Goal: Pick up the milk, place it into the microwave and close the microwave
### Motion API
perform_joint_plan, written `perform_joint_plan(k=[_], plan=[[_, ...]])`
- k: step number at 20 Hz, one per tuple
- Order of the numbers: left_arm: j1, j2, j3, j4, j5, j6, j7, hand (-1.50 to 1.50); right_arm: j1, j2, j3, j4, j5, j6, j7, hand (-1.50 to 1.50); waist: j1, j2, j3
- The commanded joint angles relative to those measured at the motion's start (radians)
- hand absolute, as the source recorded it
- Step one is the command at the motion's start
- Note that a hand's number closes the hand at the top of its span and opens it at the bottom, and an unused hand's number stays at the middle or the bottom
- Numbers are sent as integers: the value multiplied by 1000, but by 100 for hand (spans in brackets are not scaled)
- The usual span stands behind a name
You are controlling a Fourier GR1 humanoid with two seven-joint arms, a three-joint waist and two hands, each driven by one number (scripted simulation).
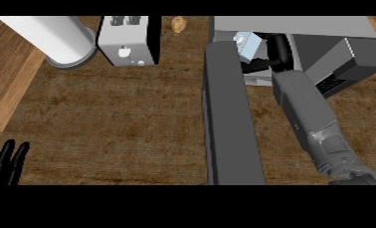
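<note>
Right hand point(273, 48) was in the mouth of the microwave point(294, 25), curled round the milk point(247, 45), which sat tilted right at the opening. The hand was black on a dark interior though, so most of it was hard to make out. The open door point(231, 122) showed edge-on and ran off the bottom. Left hand point(13, 165) rested at the lower left edge, fingers straight up, mostly cut off. The toaster point(125, 43) was clipped at the top.
</note>
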Motion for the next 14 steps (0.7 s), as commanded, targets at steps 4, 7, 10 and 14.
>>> perform_joint_plan(k=[4, 7, 10, 14], plan=[[12, -10, -33, -22, -24, -11, 4, -150, -95, -54, -6, 133, 53, -97, -52, 150, 43, 15, 0], [-67, 2, -14, 23, -11, -11, -13, -150, -144, -49, -12, 166, 59, -147, -28, 150, 52, 26, -1], [-66, 17, -8, 55, -9, -28, -11, -150, -166, -70, -21, 200, 63, -173, -5, 150, 53, 27, -1], [-86, 20, -21, 21, -33, -13, 6, -150, -206, -90, -64, 217, 36, -270, 41, 150, 78, 39, 0]])
